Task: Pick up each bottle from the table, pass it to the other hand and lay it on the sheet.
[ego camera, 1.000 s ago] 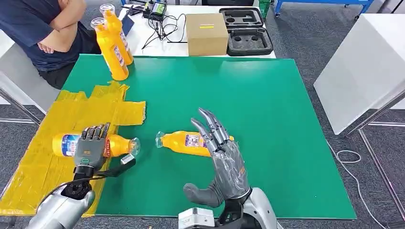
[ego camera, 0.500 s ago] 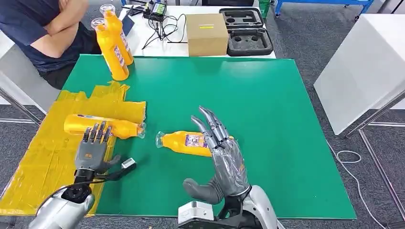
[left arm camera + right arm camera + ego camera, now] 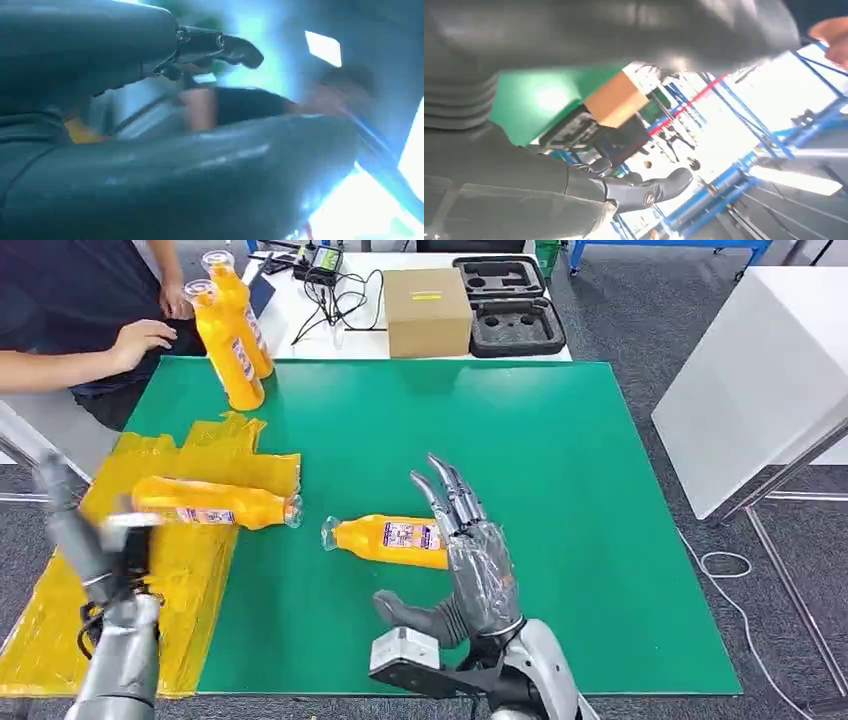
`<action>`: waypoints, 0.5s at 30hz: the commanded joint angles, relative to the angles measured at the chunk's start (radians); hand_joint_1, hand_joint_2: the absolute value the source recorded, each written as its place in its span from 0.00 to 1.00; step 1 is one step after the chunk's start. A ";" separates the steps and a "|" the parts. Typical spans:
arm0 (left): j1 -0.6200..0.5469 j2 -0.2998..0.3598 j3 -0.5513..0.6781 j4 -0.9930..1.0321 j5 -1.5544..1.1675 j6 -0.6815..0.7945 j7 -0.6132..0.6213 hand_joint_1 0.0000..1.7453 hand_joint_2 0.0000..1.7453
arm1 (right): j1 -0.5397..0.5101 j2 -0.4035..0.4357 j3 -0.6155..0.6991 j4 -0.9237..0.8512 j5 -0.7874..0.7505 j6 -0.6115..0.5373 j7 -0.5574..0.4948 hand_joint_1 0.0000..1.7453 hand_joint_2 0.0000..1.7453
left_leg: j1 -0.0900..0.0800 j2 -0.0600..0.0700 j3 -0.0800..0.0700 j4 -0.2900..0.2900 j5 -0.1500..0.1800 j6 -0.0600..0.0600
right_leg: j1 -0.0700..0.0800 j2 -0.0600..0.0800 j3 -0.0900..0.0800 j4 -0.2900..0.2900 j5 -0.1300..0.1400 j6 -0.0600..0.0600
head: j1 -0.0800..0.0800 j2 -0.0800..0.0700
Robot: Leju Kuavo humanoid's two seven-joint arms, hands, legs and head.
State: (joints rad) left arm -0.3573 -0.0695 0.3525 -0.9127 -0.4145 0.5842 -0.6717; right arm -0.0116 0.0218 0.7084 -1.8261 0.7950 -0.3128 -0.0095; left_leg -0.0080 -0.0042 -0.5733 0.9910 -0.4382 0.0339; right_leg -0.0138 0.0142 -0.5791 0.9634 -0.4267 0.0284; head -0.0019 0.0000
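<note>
- The left hand [image 3: 95, 550] is showing as a motion-smeared shape over the yellow sheet [image 3: 60, 620], so I cannot tell from the head view how its fingers are set. In the left wrist view I am seeing fingers [image 3: 220, 47] reaching out with nothing plainly between them, but that picture is too blurred to call.
- One bottle [image 3: 210, 503] is lying on its side on the sheet, cap end reaching the sheet's edge, apart from both hands; I am counting it as placed.
- Two more bottles [image 3: 228, 335] are standing upright at the far left corner of the green table [image 3: 600, 490], and a person's hand [image 3: 140, 338] is hovering just beside them, so I am steering clear of that corner.
- The next bottle [image 3: 390, 538] is lying on the green surface near the middle, cap end pointing left towards the sheet.
- The right hand [image 3: 470, 565] is sitting just beside that bottle's base end, spread wide and holding nothing, fingers extended and thumb out to the side.
- To do the pickup well, I am planning to wrap the fingers over the body near the label and bring the thumb in opposite, since a round bottle on its side will likely roll if nudged. I would grip toward the base, leaving the neck end free for the handover.
</note>
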 commanded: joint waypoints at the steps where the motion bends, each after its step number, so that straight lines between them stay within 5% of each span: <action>1: 0.070 -0.022 -0.096 -0.220 0.238 -0.177 0.030 0.00 0.00 | -0.058 0.071 -0.116 0.241 0.054 0.054 0.052 0.00 1.00 | 0.003 -0.004 0.005 0.000 -0.002 -0.004 | 0.004 -0.006 0.008 -0.001 -0.003 -0.003 | 0.000 0.000; 15: 0.039 -0.019 -0.361 -0.253 0.305 -0.156 0.035 0.00 0.00 | -0.253 0.189 -0.248 0.694 0.231 0.071 0.153 0.00 1.00 | 0.002 -0.004 0.000 0.000 0.002 -0.003 | 0.002 -0.005 0.003 -0.001 0.000 -0.001 | 0.000 0.000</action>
State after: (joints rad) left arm -0.2867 -0.0908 0.1071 -1.1582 -0.1243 0.4284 -0.6436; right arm -0.1492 0.1656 0.5149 -1.4041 0.9812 -0.2472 0.1164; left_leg -0.0071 -0.0092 -0.5756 0.9910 -0.4352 0.0329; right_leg -0.0128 0.0089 -0.5787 0.9636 -0.4261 0.0280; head -0.0019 -0.0004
